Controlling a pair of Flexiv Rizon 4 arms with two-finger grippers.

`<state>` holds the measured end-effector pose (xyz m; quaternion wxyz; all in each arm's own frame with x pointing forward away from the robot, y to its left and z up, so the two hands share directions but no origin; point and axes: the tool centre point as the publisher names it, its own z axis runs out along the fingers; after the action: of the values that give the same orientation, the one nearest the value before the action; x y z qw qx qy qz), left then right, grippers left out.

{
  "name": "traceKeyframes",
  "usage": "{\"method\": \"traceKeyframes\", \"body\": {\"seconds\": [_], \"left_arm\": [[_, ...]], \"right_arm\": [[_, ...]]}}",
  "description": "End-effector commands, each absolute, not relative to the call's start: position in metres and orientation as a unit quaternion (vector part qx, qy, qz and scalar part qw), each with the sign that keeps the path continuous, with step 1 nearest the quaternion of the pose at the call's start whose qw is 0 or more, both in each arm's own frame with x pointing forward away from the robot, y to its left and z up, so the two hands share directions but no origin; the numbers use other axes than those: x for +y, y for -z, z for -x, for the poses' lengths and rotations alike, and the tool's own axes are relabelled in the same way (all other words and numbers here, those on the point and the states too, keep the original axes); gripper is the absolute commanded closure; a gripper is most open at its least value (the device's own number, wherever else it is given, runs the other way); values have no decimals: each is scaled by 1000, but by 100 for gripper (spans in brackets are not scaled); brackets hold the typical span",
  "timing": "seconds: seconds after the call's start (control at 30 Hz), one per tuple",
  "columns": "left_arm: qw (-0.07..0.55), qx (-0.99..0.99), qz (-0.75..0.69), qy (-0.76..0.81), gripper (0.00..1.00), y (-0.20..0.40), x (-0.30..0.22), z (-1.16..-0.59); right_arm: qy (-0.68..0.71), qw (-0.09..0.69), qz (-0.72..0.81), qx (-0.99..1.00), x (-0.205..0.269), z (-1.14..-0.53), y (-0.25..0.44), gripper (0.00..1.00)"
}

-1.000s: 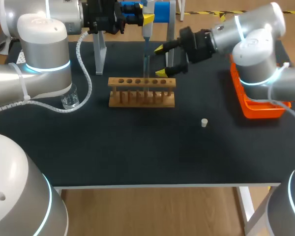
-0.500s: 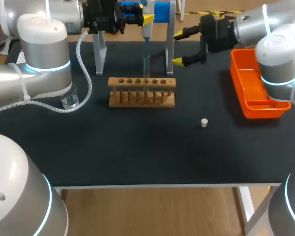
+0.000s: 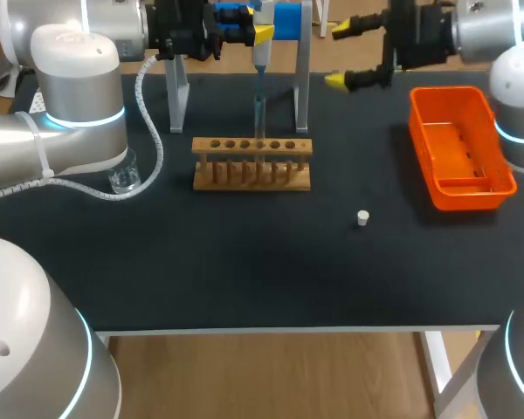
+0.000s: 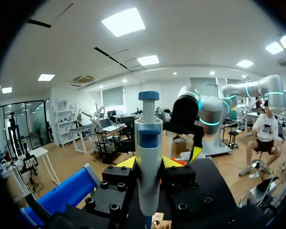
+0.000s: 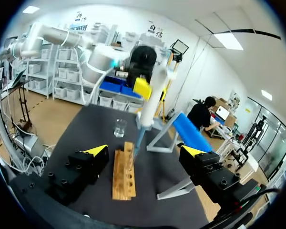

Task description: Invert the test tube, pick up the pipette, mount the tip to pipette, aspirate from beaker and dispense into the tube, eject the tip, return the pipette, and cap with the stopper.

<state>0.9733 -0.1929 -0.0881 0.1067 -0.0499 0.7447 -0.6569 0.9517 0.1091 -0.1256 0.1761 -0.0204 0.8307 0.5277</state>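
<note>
Looking down from the head view, your left gripper is clamped on the pipette at the back of the table, right by the metal stand. The pipette's thin end points down into the wooden rack. Your right gripper hangs wide open with nothing in it, between the stand and the orange tray. The beaker sits over by your left arm, and the stopper lies on its own, apart from the rack and in front of the tray.

Left wrist view: the yellow fingers press the pipette from both sides.

Right wrist view: your right gripper is spread wide, with the rack ahead between its fingers. The pipette is above the rack and the beaker beyond it. The test tube itself stands in the rack with the pipette's thin end inside it.
</note>
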Motion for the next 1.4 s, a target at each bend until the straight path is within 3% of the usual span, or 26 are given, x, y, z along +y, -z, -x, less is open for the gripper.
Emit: {"method": "traceKeyframes", "body": {"seconds": [0.03,0.6,0.63,0.67,0.7,0.73,0.77,0.8,1.4], "left_arm": [[108,744,50,658,100,89,-194,-974],[108,744,50,658,100,89,-194,-974],[108,744,50,658,100,89,-194,-974],[108,744,50,658,100,89,-194,-974],[108,744,50,658,100,89,-194,-974],[108,744,50,658,100,89,-194,-974],[108,744,50,658,100,89,-194,-974],[108,744,50,658,100,89,-194,-974],[108,744,50,658,100,89,-194,-974]], "right_arm": [[-540,173,27,823,99,-950,99,0],[-576,175,50,797,121,-980,35,0],[-575,176,52,797,124,-981,34,15],[-576,174,55,797,128,-982,32,42],[-577,173,55,796,131,-984,30,62],[-578,172,55,796,134,-985,28,75],[-578,171,53,796,138,-986,26,95],[-579,169,52,796,141,-986,24,100],[-609,117,-12,784,174,-990,-2,100]]}}
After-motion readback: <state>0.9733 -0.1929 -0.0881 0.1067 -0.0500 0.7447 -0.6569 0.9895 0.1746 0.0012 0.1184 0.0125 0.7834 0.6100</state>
